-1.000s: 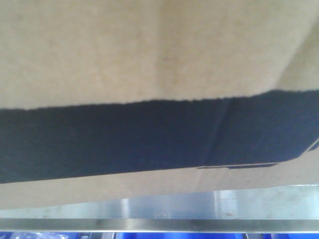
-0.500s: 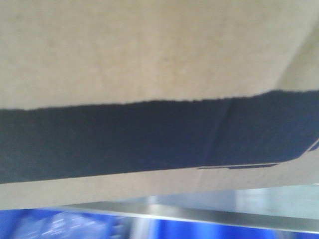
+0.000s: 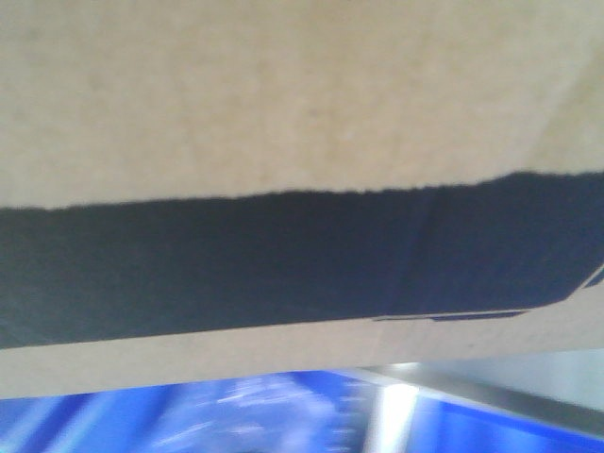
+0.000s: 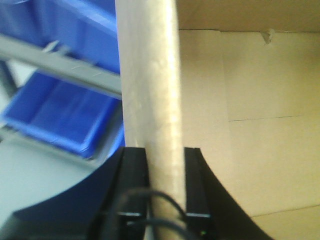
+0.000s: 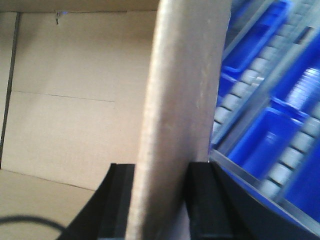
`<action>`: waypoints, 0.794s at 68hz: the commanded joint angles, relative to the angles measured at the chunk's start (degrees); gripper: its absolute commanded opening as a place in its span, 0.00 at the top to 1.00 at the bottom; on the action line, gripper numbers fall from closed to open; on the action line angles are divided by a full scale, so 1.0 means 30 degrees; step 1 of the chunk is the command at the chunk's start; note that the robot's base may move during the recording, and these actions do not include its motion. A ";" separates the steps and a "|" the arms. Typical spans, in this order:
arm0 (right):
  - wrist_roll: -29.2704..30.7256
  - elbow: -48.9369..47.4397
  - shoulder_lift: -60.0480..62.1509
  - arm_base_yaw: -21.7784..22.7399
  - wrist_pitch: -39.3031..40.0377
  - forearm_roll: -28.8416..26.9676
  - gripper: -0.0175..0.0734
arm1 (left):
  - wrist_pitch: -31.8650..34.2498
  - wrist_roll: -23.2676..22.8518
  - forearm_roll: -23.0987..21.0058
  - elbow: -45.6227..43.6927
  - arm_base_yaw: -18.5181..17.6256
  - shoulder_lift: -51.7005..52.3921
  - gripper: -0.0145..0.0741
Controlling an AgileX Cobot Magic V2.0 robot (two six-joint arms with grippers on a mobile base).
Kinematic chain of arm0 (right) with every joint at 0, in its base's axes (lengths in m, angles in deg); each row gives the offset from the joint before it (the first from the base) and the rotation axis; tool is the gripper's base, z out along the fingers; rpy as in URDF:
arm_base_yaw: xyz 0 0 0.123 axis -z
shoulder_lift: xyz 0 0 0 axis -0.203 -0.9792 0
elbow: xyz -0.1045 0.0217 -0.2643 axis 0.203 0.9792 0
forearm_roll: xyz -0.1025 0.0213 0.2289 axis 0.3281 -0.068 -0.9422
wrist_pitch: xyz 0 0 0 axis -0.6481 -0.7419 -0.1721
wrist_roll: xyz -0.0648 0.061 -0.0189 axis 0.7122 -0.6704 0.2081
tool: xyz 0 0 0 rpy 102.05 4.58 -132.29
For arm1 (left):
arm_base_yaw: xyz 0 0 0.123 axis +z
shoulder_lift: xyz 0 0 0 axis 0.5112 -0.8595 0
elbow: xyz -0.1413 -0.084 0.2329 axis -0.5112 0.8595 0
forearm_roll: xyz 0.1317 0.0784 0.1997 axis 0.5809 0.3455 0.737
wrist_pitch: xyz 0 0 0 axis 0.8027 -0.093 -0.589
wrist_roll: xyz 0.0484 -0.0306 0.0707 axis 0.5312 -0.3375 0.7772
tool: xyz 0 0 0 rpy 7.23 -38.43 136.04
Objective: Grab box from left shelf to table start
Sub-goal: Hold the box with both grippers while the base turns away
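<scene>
Box (image 3: 283, 94): one, pinched by two grippers.
Only wrist views show left gripper (image 4: 165, 167) and right gripper (image 5: 162, 177) squeezing its walls; front view's blue blur is perhaps bins (image 3: 189, 415).

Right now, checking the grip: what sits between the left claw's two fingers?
A cardboard wall of the box, clamped edge-on between both fingers; the left wrist view shows it.

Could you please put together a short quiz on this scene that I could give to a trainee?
1. True or false: the left gripper is shut on a wall of the box.
2. The printed band on the box is: A red, B black, C green.
3. Fill in: the bins beyond the box are ____.
Key: 1 true; 2 B; 3 blue.
</scene>
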 commanded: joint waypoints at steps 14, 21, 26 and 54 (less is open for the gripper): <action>0.0400 -0.0573 -0.0199 0.0109 0.2216 -0.0227 0.74 | 0.1028 0.0183 -0.1673 -0.0747 -0.0120 -0.0067 0.94; 0.0400 -0.0573 -0.0199 0.0109 0.2216 -0.0227 0.74 | 0.1028 0.0183 -0.1673 -0.0747 -0.0120 -0.0067 0.94; 0.0400 -0.0573 -0.0199 0.0109 0.2216 -0.0227 0.74 | 0.1028 0.0183 -0.1673 -0.0747 -0.0120 -0.0067 0.94; 0.0400 -0.0573 -0.0199 0.0109 0.2193 -0.0227 0.74 | 0.1028 0.0183 -0.1673 -0.0747 -0.0120 -0.0067 0.94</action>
